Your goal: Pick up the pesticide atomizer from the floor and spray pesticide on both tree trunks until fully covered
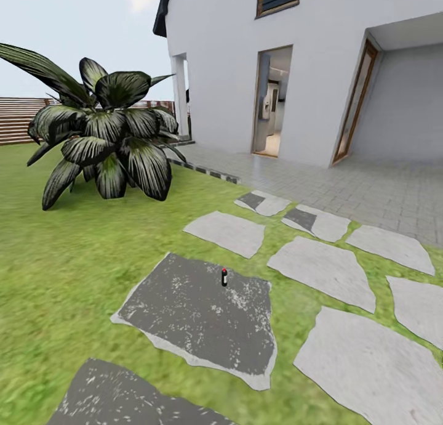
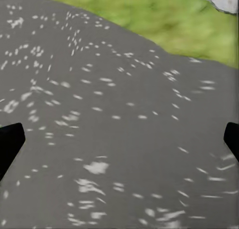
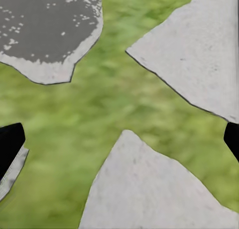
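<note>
On a dark slab in the lawn, the atomizer was seen upright; no label could be read. Both grippers, left and right, were spread wide, nothing held.

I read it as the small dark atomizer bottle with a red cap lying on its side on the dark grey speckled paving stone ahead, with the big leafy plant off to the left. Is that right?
Not quite: the head view shows the small dark atomizer bottle with a red cap standing upright, not lying on its side. It is on the dark grey speckled paving stone, with the big leafy plant off to the left.
</note>
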